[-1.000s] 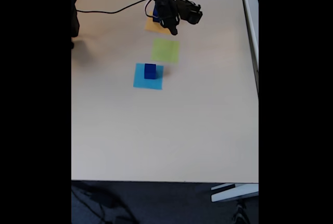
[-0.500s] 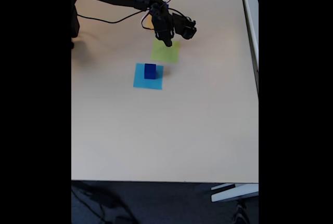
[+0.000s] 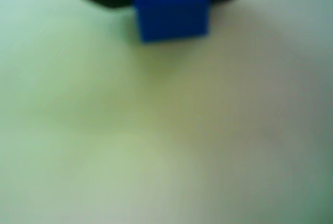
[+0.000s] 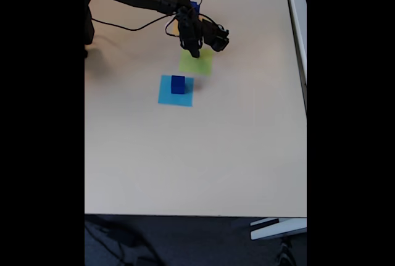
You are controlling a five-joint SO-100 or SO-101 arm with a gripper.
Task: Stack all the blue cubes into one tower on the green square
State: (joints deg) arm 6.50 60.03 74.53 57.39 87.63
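Gripper (image 4: 196, 54) is clenched on a blue cube (image 3: 170, 7); in the wrist view the cube sits between the dark jaws at the top edge, above a blurred pale green surface. In the fixed view the gripper tip hangs over the upper part of the green square (image 4: 197, 62).

Step in hand, as we judge it: placing this cube on the green square as the tower's base. To do it well we should centre the cube over the patch, lower it level until it meets the desk (image 4: 185, 155), then release without dragging it sideways.

A second blue cube (image 4: 178, 84) stands on the light blue square (image 4: 166, 93), just below and left of the green square, apart from the gripper.
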